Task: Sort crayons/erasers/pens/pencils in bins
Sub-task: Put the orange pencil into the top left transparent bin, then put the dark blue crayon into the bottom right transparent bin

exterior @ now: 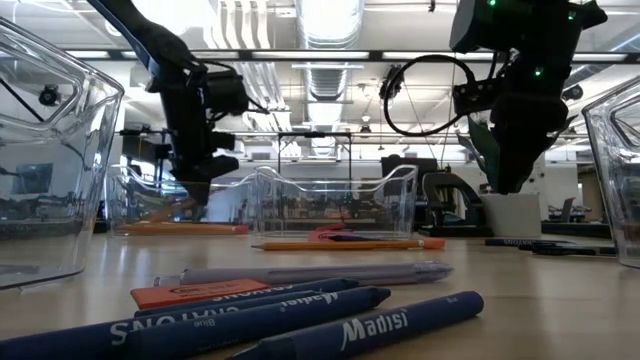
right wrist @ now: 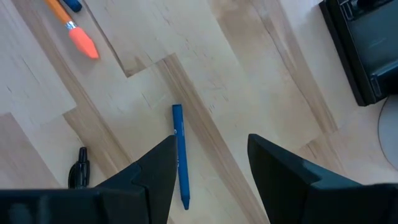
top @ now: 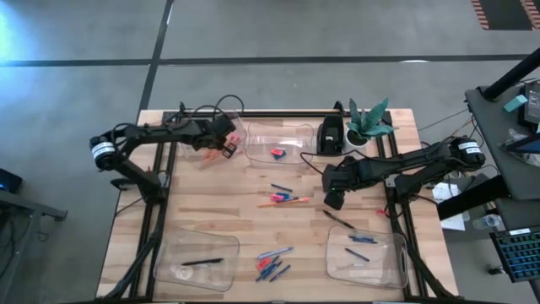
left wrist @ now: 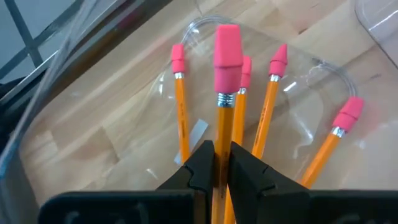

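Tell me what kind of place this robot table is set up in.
Probably a robotics lab or workshop in an open industrial hall. The wooden table stands on bare concrete floor, the low view shows exposed ceiling ducts and distant workbenches, and a desk with a keyboard sits beside it.

I count four clear bins (top: 281, 140) on my counter (top: 228, 211). I see five pencils (left wrist: 180, 106) in the bin under my left fingers (left wrist: 202, 165), one held between them. One blue crayon (right wrist: 179, 149) lies on the counter beyond my right fingers (right wrist: 277, 168).
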